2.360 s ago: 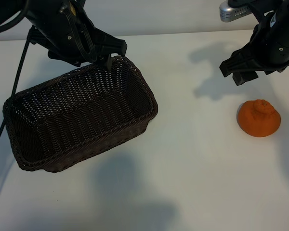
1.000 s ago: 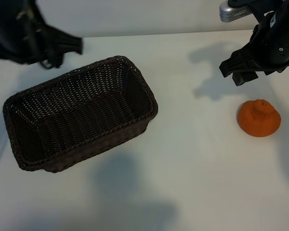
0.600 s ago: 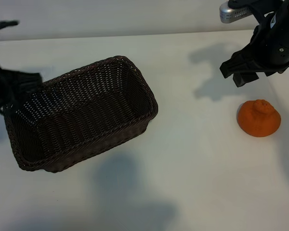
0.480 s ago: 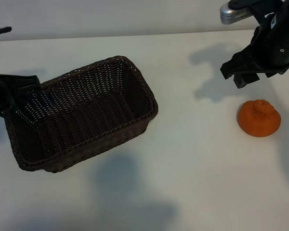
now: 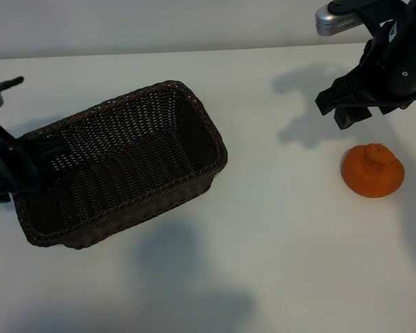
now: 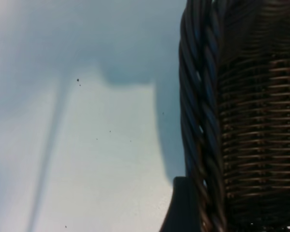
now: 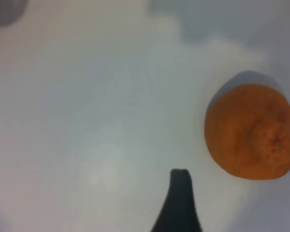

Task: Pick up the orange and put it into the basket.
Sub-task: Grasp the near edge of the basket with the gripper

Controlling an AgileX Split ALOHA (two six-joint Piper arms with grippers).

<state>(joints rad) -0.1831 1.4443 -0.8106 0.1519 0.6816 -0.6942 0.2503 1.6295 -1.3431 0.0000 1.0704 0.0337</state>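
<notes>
Two spread grippers — left (image 5: 28, 163) at basket (image 5: 118, 170) rim, right (image 5: 350, 104) above orange (image 5: 372, 171).

White table (image 5: 263, 263) with soft grey shadows; behind it perhaps a pale wall (image 5: 194, 24)

- Looks like a robot test room or lab, not a home.
- Big plain white counter (image 5: 263, 263) w/ hardly anything on it, no cloth, no dishes.
- Plain pale wall (image 5: 194, 24) behind, no pics or shelves.
- Two black robot arms, one at each side of the counter, w/ cables on them.
- A small silver camera (image 5: 336, 19) sits up on the right arm.
- Only a basket (image 5: 118, 166) & an orange (image 5: 371, 171) are set out, well apart, like a test setup.
</notes>
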